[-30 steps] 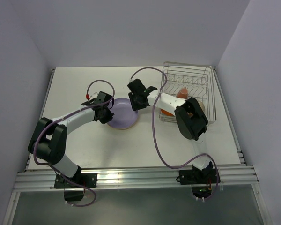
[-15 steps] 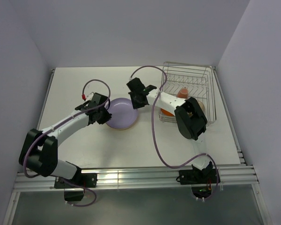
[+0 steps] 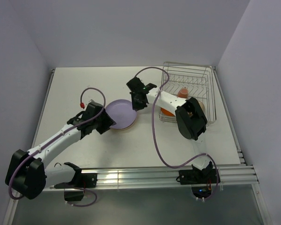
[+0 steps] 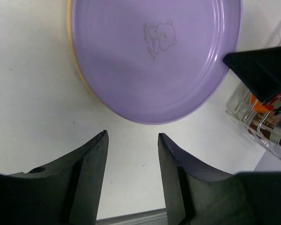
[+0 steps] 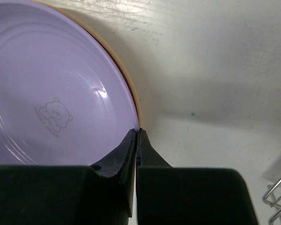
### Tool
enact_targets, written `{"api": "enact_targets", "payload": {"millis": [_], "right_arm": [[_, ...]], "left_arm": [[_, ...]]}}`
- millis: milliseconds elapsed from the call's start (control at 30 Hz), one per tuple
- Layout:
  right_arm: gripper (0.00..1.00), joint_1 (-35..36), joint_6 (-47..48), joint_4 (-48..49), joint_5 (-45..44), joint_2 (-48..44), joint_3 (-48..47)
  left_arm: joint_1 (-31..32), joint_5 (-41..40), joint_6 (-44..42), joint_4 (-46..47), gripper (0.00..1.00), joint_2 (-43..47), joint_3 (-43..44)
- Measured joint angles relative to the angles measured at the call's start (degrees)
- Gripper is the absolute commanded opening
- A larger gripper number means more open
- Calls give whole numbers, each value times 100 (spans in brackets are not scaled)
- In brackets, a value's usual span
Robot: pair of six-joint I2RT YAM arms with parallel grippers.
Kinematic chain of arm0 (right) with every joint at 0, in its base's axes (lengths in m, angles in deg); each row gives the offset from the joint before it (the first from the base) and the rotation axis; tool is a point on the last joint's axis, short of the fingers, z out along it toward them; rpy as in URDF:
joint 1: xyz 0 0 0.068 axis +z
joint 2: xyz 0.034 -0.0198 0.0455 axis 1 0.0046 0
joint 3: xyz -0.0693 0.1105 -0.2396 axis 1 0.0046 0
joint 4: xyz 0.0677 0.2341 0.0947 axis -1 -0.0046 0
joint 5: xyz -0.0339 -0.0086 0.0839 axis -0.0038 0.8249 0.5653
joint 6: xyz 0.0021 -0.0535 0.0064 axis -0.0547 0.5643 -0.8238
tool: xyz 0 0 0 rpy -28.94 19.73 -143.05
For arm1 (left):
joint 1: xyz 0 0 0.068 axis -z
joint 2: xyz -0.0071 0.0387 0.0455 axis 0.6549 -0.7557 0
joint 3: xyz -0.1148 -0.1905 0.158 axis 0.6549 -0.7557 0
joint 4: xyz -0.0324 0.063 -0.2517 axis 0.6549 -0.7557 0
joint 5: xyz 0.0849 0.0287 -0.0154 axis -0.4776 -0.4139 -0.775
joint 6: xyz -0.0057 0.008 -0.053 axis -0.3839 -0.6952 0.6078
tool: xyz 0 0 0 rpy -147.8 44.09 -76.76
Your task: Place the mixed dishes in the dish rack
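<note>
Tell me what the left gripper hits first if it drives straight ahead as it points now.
Most likely the near rim of the lilac plate; only bare table lies between. How high the rim sits there is unclear.

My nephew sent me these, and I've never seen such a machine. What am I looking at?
These are two robot arms bolted at the near edge of a table, each ending in two fingers. The wide picture comes from a camera above and behind them. The other two come from cameras on the wrists, each looking along its own arm's fingers. On the table are a lilac plate and, at the far right, a wire rack already holding an orange bowl and a pink mug. The right fingers are closed on the plate's rim. The left fingers stand open just short of the plate, holding nothing.
</note>
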Motion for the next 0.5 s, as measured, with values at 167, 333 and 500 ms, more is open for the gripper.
{"api": "enact_targets", "payload": {"millis": [167,333,500], "right_arm": [[0,0,-273,-46,225,-46,24],[0,0,-450,-83,450,-205,125],[0,0,-577,-74,693,-387,227]], "left_arm": [[275,81,186,164,53,-9,-219],[501,111,330,297,54,-52,-306],[581,105,439,413,54,-48,-470]]}}
